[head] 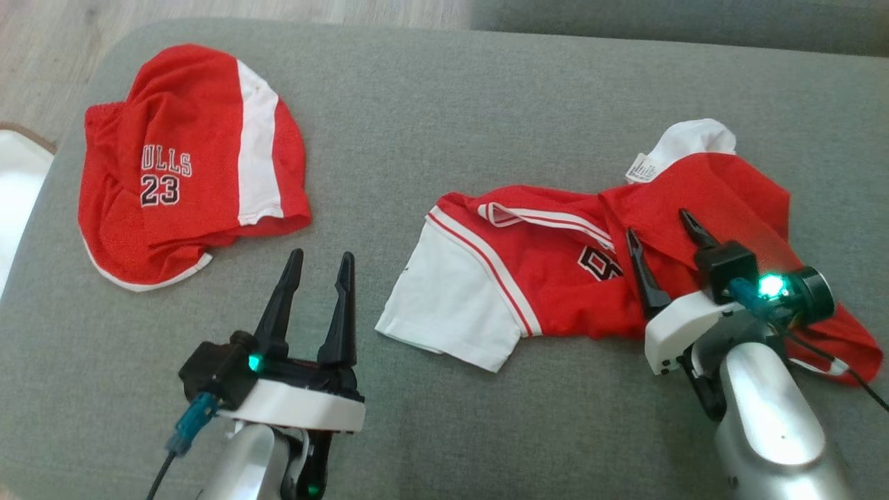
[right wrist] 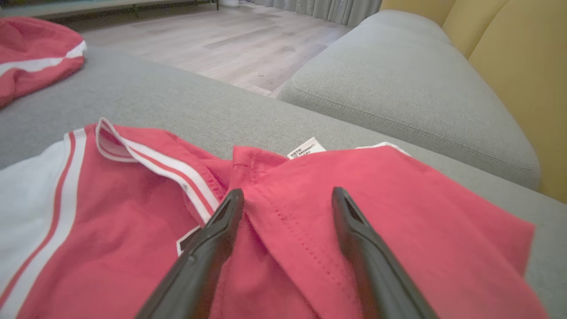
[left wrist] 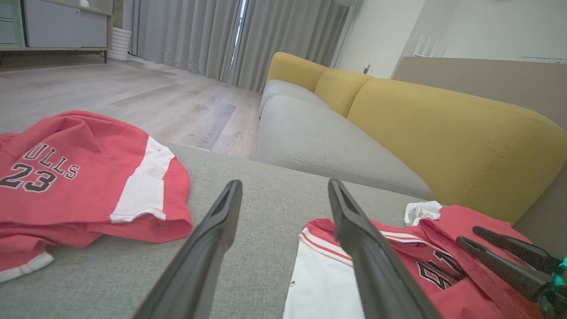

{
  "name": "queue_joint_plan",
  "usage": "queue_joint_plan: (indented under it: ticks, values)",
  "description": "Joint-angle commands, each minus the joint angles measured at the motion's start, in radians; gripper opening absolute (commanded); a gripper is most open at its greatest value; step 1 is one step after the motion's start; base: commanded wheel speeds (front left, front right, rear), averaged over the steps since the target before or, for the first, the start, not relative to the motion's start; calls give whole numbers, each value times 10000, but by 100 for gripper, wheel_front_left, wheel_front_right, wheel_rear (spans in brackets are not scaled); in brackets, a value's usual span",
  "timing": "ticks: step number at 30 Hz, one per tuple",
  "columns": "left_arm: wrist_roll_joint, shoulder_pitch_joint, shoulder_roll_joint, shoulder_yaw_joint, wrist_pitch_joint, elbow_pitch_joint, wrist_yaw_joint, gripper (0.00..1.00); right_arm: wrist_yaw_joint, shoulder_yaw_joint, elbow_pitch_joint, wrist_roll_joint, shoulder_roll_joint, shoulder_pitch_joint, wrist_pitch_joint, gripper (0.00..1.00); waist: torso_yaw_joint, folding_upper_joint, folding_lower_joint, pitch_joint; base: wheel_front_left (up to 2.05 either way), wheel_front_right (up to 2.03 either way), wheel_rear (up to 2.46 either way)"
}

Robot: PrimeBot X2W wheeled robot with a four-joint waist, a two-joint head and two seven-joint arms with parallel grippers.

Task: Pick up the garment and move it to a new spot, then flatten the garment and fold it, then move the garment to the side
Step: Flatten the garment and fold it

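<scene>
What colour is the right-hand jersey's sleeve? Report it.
Sleeve: white, red stripes at its seam; clearest in the head view.

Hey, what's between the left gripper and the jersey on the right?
Just bare grey cushion between the left gripper and the jersey, no object in the gap. The head view shows it plainly.

Head view looks steeply down on the grey cushion [head: 486, 104]; both wrist views skim low across it, sharing the jersey [right wrist: 133, 221].
</scene>
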Motion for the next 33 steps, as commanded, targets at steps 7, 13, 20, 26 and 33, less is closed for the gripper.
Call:
queue_joint_plan:
  ticks: [7,13,20,26,33]
  values:
    - [-37,-580,22,185,-95,-262,-49,100,-7,259,418,-1008,85,-775,104,100,142,0,0,236,0,0,0]
    - [-51,-649,22,226,-95,-219,-53,100,-7,291,591,-970,85,-1009,-120,0,74,0,0,249,0,0,0]
    - [-24,-565,22,384,-95,-216,-55,100,-7,-379,91,-18,85,-1249,-701,0,-305,0,0,69,0,0,0]
    - [9,-512,22,465,-95,-288,-54,100,-7,-2728,-696,239,-52,-1751,-226,0,-672,0,0,-78,0,0,0]
    - [-23,-506,22,450,-95,-372,-54,100,-7,-5576,-1200,11,-1303,-2326,1063,0,-770,0,0,-66,0,0,0]
